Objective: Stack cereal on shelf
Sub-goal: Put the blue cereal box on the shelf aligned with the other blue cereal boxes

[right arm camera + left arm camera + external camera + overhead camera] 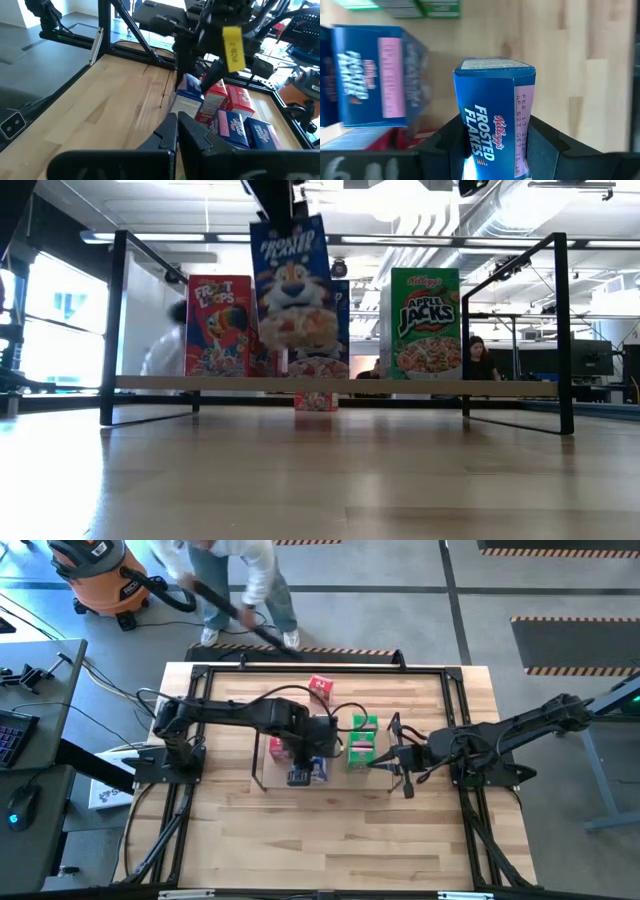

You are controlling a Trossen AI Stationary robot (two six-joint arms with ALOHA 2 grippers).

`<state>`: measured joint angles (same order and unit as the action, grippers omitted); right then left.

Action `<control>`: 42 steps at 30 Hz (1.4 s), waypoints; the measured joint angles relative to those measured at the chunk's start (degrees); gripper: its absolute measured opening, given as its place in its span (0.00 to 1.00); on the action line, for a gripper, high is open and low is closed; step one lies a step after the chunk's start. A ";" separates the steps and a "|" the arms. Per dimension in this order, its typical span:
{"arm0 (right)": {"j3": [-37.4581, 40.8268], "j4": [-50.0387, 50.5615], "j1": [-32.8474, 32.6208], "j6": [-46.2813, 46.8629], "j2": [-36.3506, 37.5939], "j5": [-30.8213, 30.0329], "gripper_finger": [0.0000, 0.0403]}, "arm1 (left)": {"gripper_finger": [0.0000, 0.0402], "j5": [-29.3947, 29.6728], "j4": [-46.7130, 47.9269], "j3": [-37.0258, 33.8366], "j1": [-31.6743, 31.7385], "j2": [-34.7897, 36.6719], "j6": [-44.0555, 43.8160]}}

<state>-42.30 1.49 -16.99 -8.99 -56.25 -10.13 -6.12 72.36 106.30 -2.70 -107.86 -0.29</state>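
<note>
On the shelf [300,385], the Froot Loops box [220,325] stood left of the Apple Jacks box [425,323]; the Frosted Flakes box [292,285] hung between.

Blue Frosted Flakes box [492,120] w/ white lettering & pink side panel; red Froot Loops box [220,326], rainbow print; green Apple Jacks box [426,322]; black wire shelf [113,330]; pale wood tabletop [330,840].
</note>
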 joint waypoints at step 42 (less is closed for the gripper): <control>0.07 0.64 -0.11 1.46 -0.04 0.00 0.00 | 0.54 5.56 -3.96 -0.88 -0.35 -2.74 0.45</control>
<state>-42.24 2.13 -17.10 -7.53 -56.29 -10.13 -0.56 68.39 105.42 -3.05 -110.60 0.16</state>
